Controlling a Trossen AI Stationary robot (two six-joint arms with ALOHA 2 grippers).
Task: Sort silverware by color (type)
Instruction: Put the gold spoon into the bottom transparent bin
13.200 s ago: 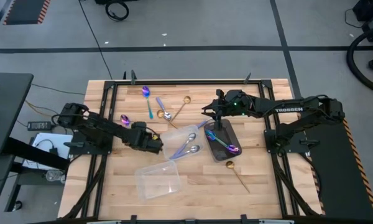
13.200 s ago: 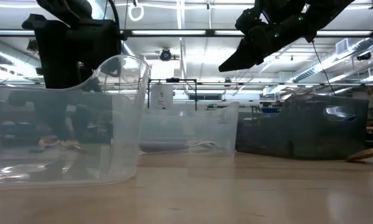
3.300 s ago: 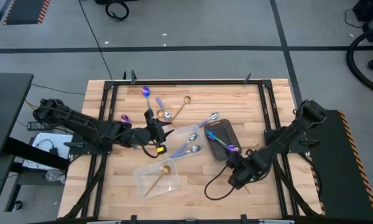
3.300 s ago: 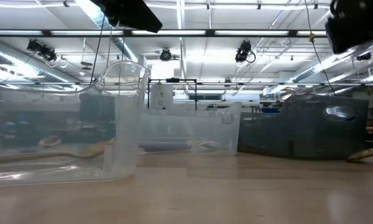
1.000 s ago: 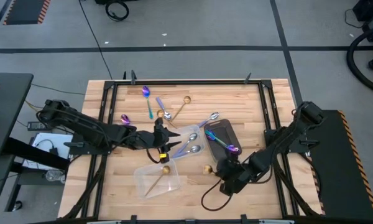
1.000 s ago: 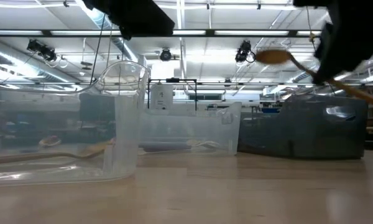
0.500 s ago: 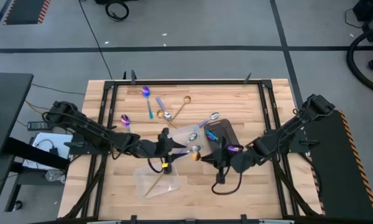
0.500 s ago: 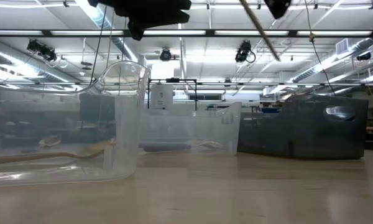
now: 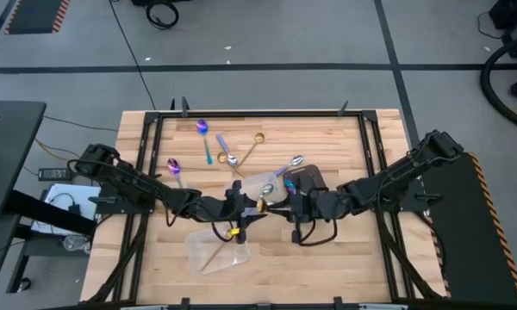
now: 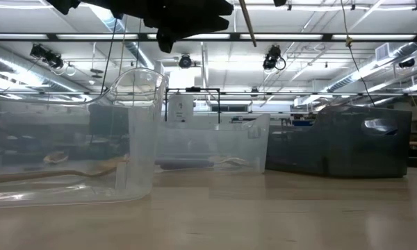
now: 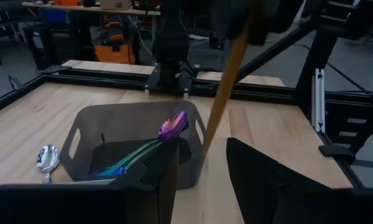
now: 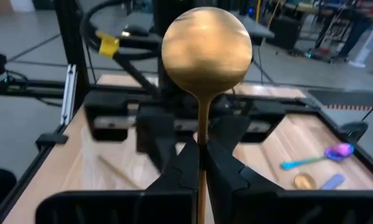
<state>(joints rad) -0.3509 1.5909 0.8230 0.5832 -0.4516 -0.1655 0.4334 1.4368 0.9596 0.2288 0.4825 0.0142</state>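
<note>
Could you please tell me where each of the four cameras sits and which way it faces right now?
High view: overhead, straight down on the table; both arms show, the left gripper facing the right gripper.
Low view: table height, level across; an arm shows at top.
Left wrist view: past its open fingers toward the dark tray.
Right wrist view: along fingers shut on the gold spoon.
Shared: the gold spoon appears in all four.
</note>
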